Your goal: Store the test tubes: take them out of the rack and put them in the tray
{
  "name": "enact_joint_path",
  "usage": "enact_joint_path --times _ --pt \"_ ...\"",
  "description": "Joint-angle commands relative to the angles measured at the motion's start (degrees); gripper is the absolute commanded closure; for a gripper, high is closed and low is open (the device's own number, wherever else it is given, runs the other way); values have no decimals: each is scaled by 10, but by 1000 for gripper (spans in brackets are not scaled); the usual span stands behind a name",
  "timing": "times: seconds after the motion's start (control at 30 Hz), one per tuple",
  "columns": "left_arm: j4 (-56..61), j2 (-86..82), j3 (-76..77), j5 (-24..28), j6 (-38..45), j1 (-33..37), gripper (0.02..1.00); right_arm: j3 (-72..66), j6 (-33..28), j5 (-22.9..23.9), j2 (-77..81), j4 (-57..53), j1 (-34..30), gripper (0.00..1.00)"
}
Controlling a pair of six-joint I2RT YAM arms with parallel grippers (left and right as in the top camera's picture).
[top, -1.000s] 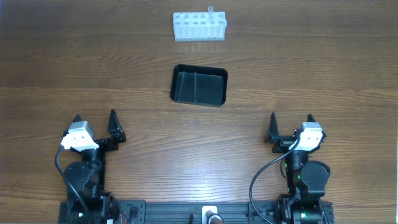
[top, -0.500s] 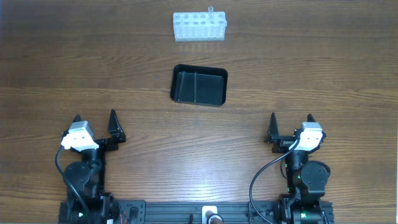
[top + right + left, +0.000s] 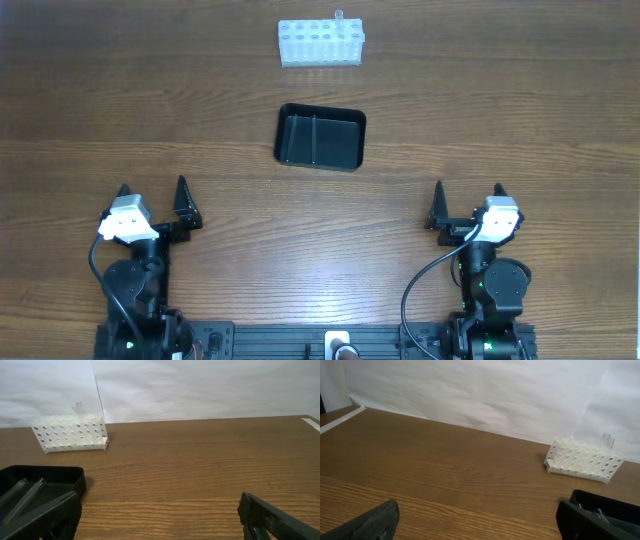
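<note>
Both tools stand with their fingers spread wide apart, holding nothing. In the top view the left tool (image 3: 152, 186) sits low at the near left of the surface (image 3: 500, 100) and the right tool (image 3: 468, 187) at the near right. They are well apart from each other and from the task's things. Each points up the picture toward the far side. In its own wrist view the left tool (image 3: 475, 510) shows a dark finger at each lower corner with bare wood between. The right tool (image 3: 159, 502) shows the same.

The white rack (image 3: 320, 44) lies at the far middle of the surface, its long side running left to right. One clear tube (image 3: 339, 16) stands upright in it, in the far row near the right end. The left wrist view shows the rack (image 3: 583, 459) with that tube (image 3: 607, 440) rising above its top. The right wrist view shows the rack (image 3: 70, 433) and the tube (image 3: 78, 408) as well.

The black tray (image 3: 340, 140) lies nearer than the rack, close to the middle of the surface and apart from the rack. In the right wrist view the tray (image 3: 45, 470) holds clear tubes (image 3: 31, 494) lying flat side by side, two as far as can be told. The left wrist view shows the tray's rim (image 3: 605, 500) past that tool's finger.

A white backdrop (image 3: 470, 390) stands behind the far edge of the surface.
</note>
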Motion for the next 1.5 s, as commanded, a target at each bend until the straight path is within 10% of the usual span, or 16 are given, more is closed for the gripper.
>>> enact_joint_path --times 0.03,0.23,0.63,1.03,1.5 --pt "-1 -3 -2 10 9 2 20 -3 -21 9 -5 -1 -3 9" --pt "-1 -3 -2 10 9 2 20 21 -50 -7 -4 -25 -3 9" --pt "-1 -3 -2 10 9 2 23 222 -50 143 30 -206 -3 9" --pt "-1 -3 -2 10 9 2 20 538 -52 149 344 -396 -3 9" --pt "-1 -3 -2 10 9 2 20 726 -52 129 594 -231 85 7"
